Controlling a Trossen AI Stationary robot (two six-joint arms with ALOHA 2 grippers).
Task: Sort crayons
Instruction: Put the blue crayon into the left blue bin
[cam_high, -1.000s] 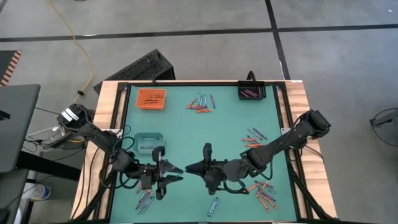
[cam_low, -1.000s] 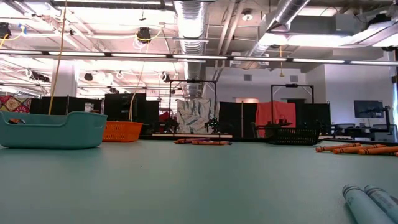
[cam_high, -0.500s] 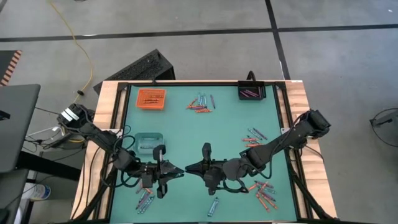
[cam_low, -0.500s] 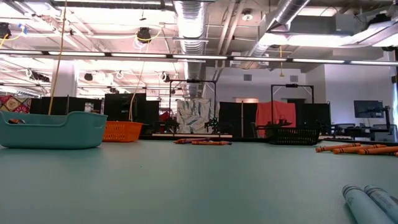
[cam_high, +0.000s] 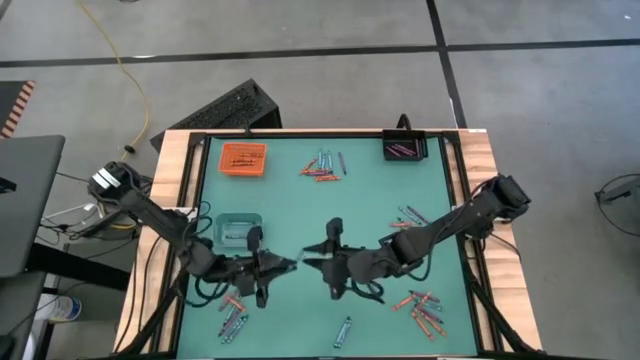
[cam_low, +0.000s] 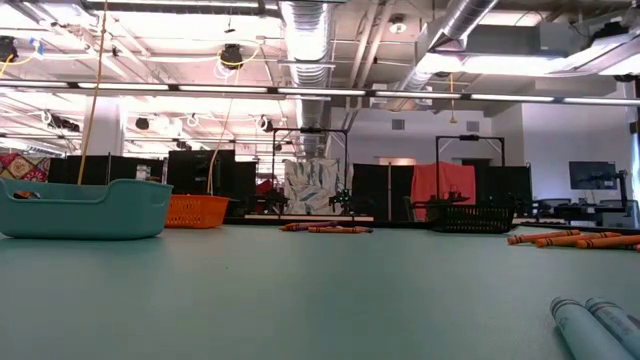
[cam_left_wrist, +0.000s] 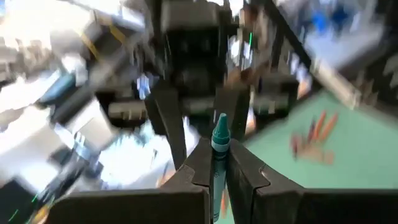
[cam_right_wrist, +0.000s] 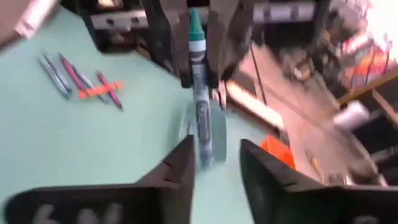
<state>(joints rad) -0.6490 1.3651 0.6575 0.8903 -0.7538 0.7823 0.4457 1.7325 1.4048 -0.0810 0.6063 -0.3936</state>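
Note:
A teal-tipped crayon (cam_left_wrist: 219, 140) with a pale wrapper (cam_right_wrist: 199, 93) hangs above the green table between my two grippers, near the table's middle front. My left gripper (cam_high: 283, 266) is shut on it. My right gripper (cam_high: 312, 256) faces it from the right, open. Its fingers (cam_right_wrist: 180, 165) stand on either side of the crayon's other end; I cannot tell whether they touch it. Loose crayons lie in heaps at the far middle (cam_high: 322, 166), the right (cam_high: 410, 218), the near right (cam_high: 425, 310) and the near left (cam_high: 232, 318). My left gripper pinches one end of the crayon (cam_left_wrist: 217, 163) between its two fingertips. The fingers lie across the crayon and come about level from the table's left. The crayon sticks out above and below the fingertips, clear of the table.
An orange tray (cam_high: 243, 158) sits at the far left, a black tray (cam_high: 405, 148) at the far right and a clear tray (cam_high: 238, 228) just beyond my left gripper. A single crayon (cam_high: 343, 328) lies near the front edge. Two blue-grey crayons (cam_low: 590, 325) show in the low view.
My left gripper has shut on the crayon's end. Both grippers have then moved a little toward the table's far edge, the crayon between them, uncovering orange crayons on the table under the left arm.

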